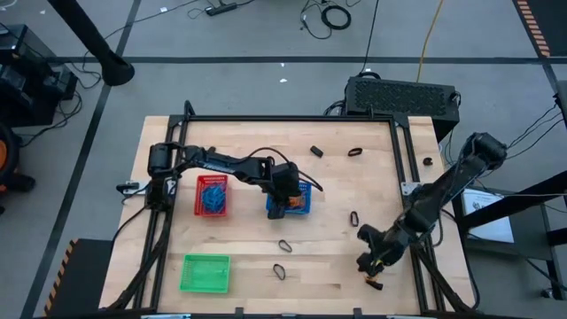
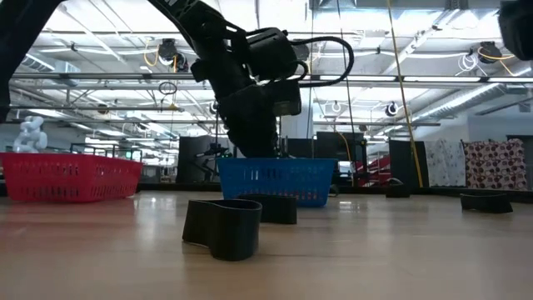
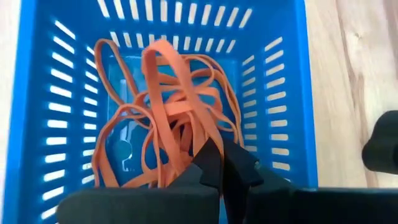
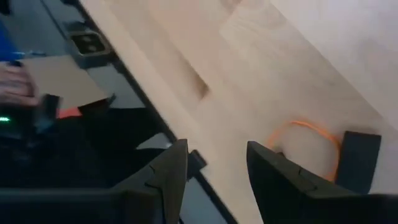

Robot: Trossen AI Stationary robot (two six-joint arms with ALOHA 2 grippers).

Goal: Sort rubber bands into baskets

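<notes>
My left gripper [image 3: 217,167] is over the blue basket [image 1: 303,202], pointing steeply down into it and shut on an orange rubber band [image 3: 163,74]. Several more orange bands [image 3: 118,143] lie on the basket's floor. The red basket [image 1: 212,195] holds blue bands, and the green basket [image 1: 205,272] stands near the front. Black bands lie loose on the wood [image 1: 285,245] [image 1: 280,271] [image 1: 353,218]. My right gripper [image 4: 216,168] hangs open near the table's right front edge, with nothing between its fingers. One orange band [image 4: 308,148] lies on the table just beyond it. My left gripper pinches a strand of the orange band [image 3: 186,146] between its two shut fingertips, coming from above and slanting down. The band's loop stretches out ahead of the fingers over the pile in the blue basket. Whether it rests on the other bands cannot be told.
More black bands lie at the table's far side [image 1: 316,151] [image 1: 355,152] and right [image 1: 428,162]. In the low view one black band [image 2: 223,227] stands close in front. A black frame rail [image 1: 403,168] borders the table, with a dark box [image 1: 400,96] behind it.
</notes>
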